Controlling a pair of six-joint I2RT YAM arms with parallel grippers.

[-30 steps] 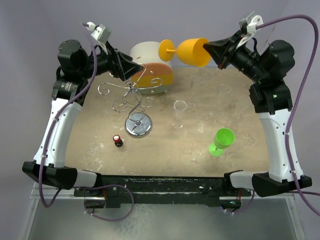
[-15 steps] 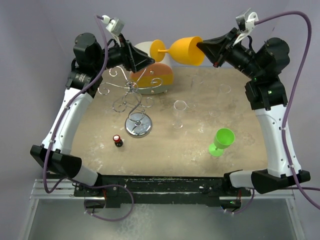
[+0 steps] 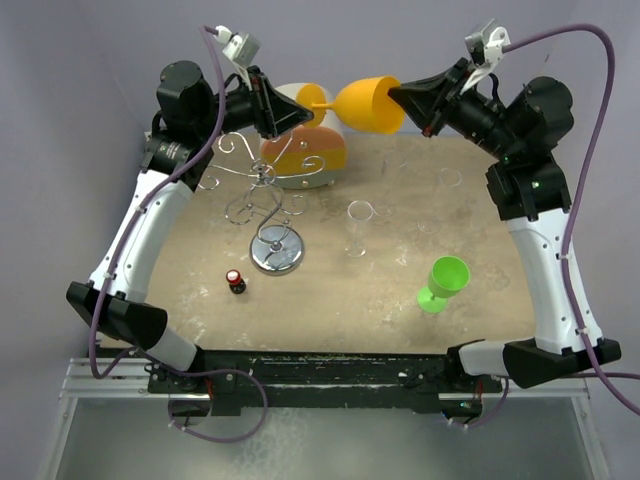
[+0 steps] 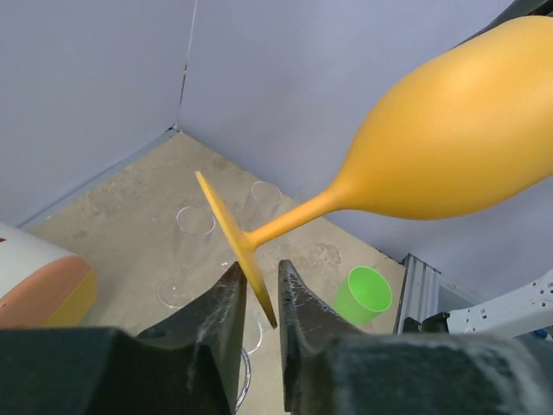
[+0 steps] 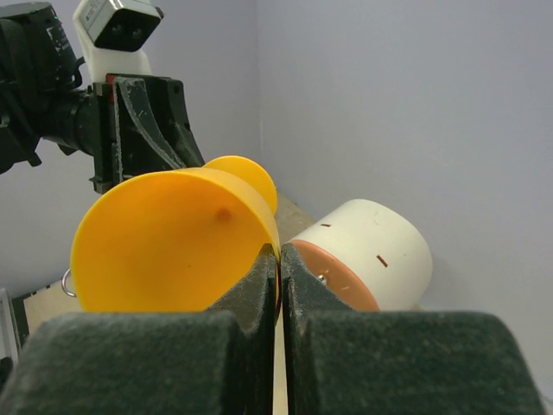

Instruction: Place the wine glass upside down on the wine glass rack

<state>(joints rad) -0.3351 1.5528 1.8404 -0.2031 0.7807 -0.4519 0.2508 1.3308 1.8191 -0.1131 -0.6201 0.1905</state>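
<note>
An orange wine glass point(image 3: 370, 105) hangs on its side in the air above the table's far edge, foot pointing left. My right gripper point(image 3: 395, 92) is shut on the rim of the wine glass point(image 5: 164, 242), one finger inside the bowl and one outside point(image 5: 279, 251). My left gripper point(image 3: 300, 113) is at the foot. In the left wrist view the thin foot disc of the glass point(image 4: 449, 138) stands edge-on between my narrowed jaws point(image 4: 257, 272), with a gap still showing on the right side. The wine glass rack point(image 3: 262, 190), silver wire on a round shiny base, stands below the left gripper.
A white-and-orange drum point(image 3: 300, 150) lies behind the rack. Clear glasses point(image 3: 358, 225) stand mid-table and another point(image 3: 440, 195) at the back right. A green glass point(image 3: 443, 283) leans at the front right. A small red-capped bottle point(image 3: 235, 281) stands near the rack's base.
My left arm has risen and swung right to the glass's foot, and its jaws have narrowed around it. The right arm has carried the glass a little to the left.
</note>
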